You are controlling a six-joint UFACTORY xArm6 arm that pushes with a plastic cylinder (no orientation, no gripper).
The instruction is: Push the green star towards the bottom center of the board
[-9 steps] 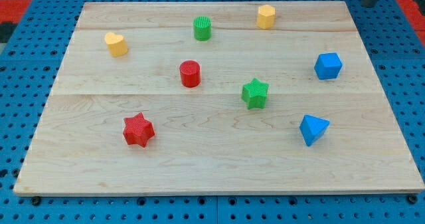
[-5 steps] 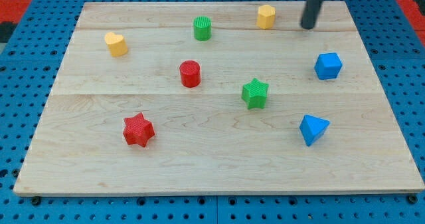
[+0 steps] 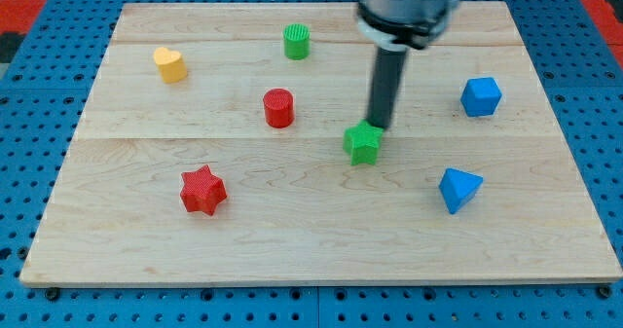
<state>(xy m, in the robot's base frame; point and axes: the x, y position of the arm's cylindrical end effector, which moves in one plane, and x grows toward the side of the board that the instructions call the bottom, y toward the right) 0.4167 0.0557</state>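
Pressed against the upper right edge of the green star (image 3: 363, 143), my tip (image 3: 375, 127) stands at the star's top side; it is only a plain dark rod, with nothing to open or close, and it holds nothing. This star lies a little right of the middle of the wooden board (image 3: 311, 240), near the line between two planks.

Around it, the red cylinder (image 3: 278, 108) sits to the view's left and slightly higher, well apart. A red star (image 3: 202, 190) lies lower on the left. One blue block with a pointed, wedge-like shape (image 3: 459, 189) lies to the lower right of the green star, and a blue cube (image 3: 481, 96) is near the right edge. The green cylinder (image 3: 297, 41) stands near the top, and the yellow heart (image 3: 170, 64) is at the upper left. Between the green star and the bottom edge of the board no block lies.

The rod's grey mount (image 3: 404, 2) is cut off by the view's top and covers part of the board's upper edge, so I cannot tell what is behind it
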